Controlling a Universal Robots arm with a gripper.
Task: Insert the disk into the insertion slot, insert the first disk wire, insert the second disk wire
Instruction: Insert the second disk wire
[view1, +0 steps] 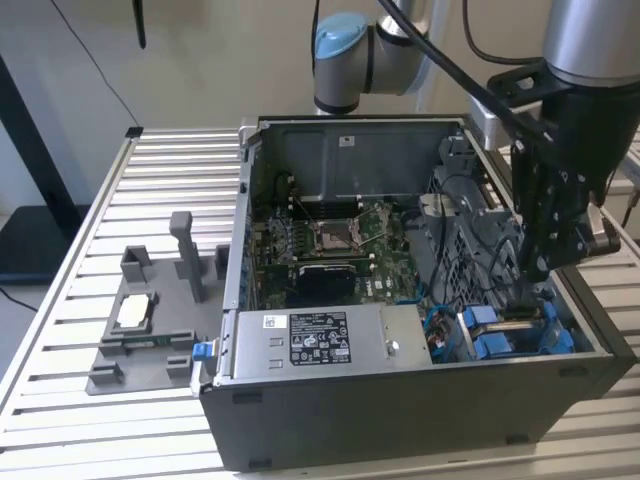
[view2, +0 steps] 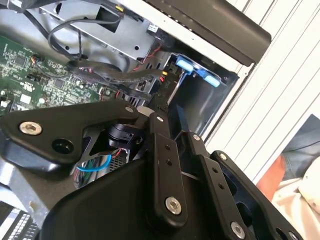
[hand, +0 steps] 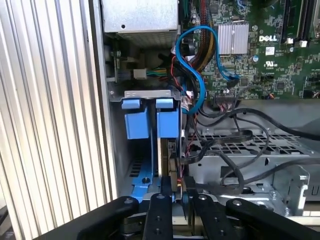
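Pincer (hand: 176, 196) narrow, clamped on disk (hand: 162, 165) wire's plug, lowered into bay at 4 o'clock of case (view1: 400, 420), beside blue carrier tabs (hand: 150, 117), plugging it into seated disk.

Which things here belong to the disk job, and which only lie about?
Belonging to the job:
- disk, standing in its blue carrier in the case's bay
- gripper, down at the disk
- blue wire

Lying about:
- power-supply box
- motherboard
- grey fixture on the table
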